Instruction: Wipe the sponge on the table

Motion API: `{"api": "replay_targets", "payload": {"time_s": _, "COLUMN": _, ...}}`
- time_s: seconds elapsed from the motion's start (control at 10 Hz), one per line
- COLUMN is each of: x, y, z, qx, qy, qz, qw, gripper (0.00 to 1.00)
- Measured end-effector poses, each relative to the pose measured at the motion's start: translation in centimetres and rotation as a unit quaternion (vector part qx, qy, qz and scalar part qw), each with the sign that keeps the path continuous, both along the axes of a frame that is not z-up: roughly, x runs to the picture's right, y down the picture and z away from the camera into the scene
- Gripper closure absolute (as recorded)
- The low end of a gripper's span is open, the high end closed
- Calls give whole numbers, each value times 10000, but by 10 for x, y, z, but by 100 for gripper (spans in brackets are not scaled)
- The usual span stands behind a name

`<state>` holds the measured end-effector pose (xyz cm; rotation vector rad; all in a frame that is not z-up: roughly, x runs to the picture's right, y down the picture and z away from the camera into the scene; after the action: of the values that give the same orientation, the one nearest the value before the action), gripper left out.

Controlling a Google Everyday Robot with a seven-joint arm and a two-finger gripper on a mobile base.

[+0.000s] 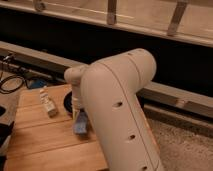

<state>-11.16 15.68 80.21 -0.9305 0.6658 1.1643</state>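
Hanging over the table (45,142), jaws meet sponge (81,124).

White bottle (48,105) lies left of gripper (79,116), dark bowl (67,102) behind it.

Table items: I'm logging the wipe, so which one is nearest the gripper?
The light-blue sponge, held in the gripper above the table. The white bottle-like object and dark bowl lie farther off.
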Motion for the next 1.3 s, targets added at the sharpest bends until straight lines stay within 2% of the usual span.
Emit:
{"api": "replay_targets", "payload": {"time_s": 0.1, "x": 17, "y": -2, "z": 1, "qx": -46, "qy": 117, "qz": 28, "qw": 9999, "gripper": 100}}
{"api": "replay_targets", "payload": {"time_s": 0.3, "x": 25, "y": 2, "z": -3, "qx": -203, "qy": 291, "qz": 119, "qw": 9993, "gripper": 100}}
{"api": "replay_targets", "payload": {"time_s": 0.4, "x": 28, "y": 8, "z": -6, "qx": -313, "qy": 386, "qz": 259, "qw": 9984, "gripper": 100}}
{"api": "replay_targets", "payload": {"time_s": 0.5, "x": 31, "y": 22, "z": -14, "qx": -443, "qy": 574, "qz": 568, "qw": 9957, "gripper": 100}}
{"api": "replay_targets", "payload": {"time_s": 0.6, "x": 31, "y": 35, "z": -23, "qx": -461, "qy": 762, "qz": 701, "qw": 9936, "gripper": 100}}
{"api": "replay_targets", "payload": {"time_s": 0.7, "x": 25, "y": 44, "z": -32, "qx": -433, "qy": 843, "qz": 718, "qw": 9929, "gripper": 100}}
{"api": "replay_targets", "payload": {"time_s": 1.0, "x": 35, "y": 50, "z": -44, "qx": -324, "qy": 1271, "qz": 831, "qw": 9879, "gripper": 100}}
{"api": "replay_targets", "payload": {"time_s": 1.3, "x": 28, "y": 45, "z": -41, "qx": -357, "qy": 1091, "qz": 687, "qw": 9910, "gripper": 100}}
